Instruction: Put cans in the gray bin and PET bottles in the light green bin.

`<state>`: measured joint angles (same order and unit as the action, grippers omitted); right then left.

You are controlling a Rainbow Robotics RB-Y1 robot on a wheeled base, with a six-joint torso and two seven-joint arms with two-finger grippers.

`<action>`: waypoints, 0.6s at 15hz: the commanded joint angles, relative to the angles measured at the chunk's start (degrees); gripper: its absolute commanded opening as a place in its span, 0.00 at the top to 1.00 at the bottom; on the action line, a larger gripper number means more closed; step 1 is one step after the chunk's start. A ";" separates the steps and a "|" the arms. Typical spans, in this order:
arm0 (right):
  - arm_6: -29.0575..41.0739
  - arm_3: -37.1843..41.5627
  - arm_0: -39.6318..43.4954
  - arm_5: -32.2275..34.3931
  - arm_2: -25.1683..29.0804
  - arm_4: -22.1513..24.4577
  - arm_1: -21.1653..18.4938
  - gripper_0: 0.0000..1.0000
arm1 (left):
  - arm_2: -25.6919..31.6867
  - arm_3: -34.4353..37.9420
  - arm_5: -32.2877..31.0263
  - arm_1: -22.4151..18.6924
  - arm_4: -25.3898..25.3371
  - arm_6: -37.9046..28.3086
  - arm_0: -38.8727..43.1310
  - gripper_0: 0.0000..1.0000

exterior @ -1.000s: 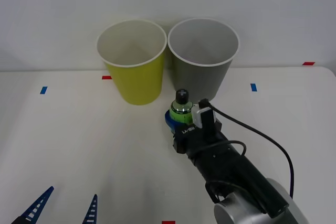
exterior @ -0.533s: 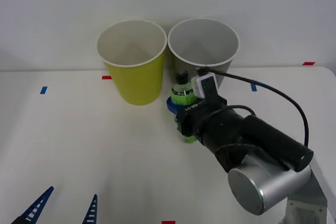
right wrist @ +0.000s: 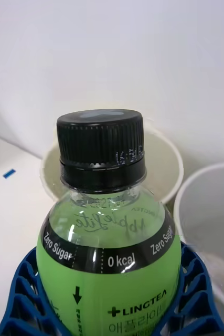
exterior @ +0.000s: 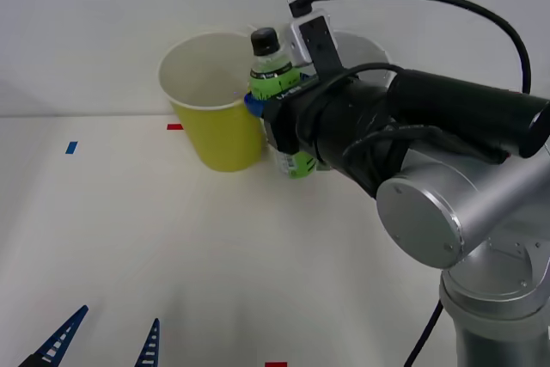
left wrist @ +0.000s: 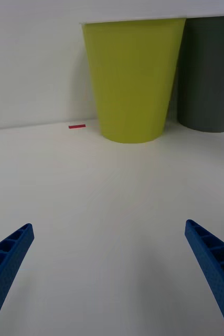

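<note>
Right gripper point(exterior: 273, 100): its blue ribbed fingers are clamped on the PET bottle point(exterior: 277, 83) at the upper body, 1 finger on each side, as the right wrist view confirms where the fingers point(right wrist: 17, 294) cradle the bottle point(right wrist: 109, 252) below its label band. The bottle is lifted clear of the table point(exterior: 129, 238) and carried upright, its long axis close to vertical with the dark cap point(exterior: 265, 39) uppermost.

Position of the bottle: in the front view it hangs just beside the right-hand rim of the light green bin point(exterior: 215, 118), its cap above rim height, its base appearing lower than the rim and outside the wall. It is not yet over the opening. The gray bin point(exterior: 365, 47) stands directly behind the right arm and is largely covered by it; in the right wrist view the gray bin point(right wrist: 209, 220) lies to one side of the bottle and the light green bin point(right wrist: 164, 157) lies straight beyond the cap.

Governing relation: the green bin's mouth lies toward the robot's left of the held bottle and a little above its base. Judgement: the release calls for a further rise and a short carry leftward until the bottle is over the white interior; releasing here would likely drop it between the 2 bins.

Left gripper point(left wrist: 109, 262): fingers spread wide apart, holding nothing, low over the near table point(left wrist: 112, 199), well apart from both bins. The right arm is plainly the nearer.
</note>
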<state>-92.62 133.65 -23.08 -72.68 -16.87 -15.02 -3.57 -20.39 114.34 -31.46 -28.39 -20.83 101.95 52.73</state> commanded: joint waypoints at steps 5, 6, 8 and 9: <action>8.69 -10.95 -15.76 12.47 1.31 -3.79 -1.53 1.00 | 0.00 0.00 0.00 0.00 0.00 0.00 0.00 0.00; 8.78 -15.70 -17.17 18.18 1.05 -4.14 -2.15 1.00 | 0.00 0.00 0.00 0.00 0.00 0.00 0.00 0.00; 9.22 -24.14 -19.89 26.80 0.96 -3.61 -1.79 1.00 | 0.00 0.00 0.00 0.00 0.00 0.00 0.00 0.00; 9.39 -27.83 -20.86 30.58 0.96 -3.52 -1.35 1.00 | 0.00 0.00 0.00 0.00 0.00 0.00 0.00 0.00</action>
<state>-83.74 112.15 -41.26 -48.53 -15.85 -18.74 -5.30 -20.39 114.34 -31.46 -28.39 -20.83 101.95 52.73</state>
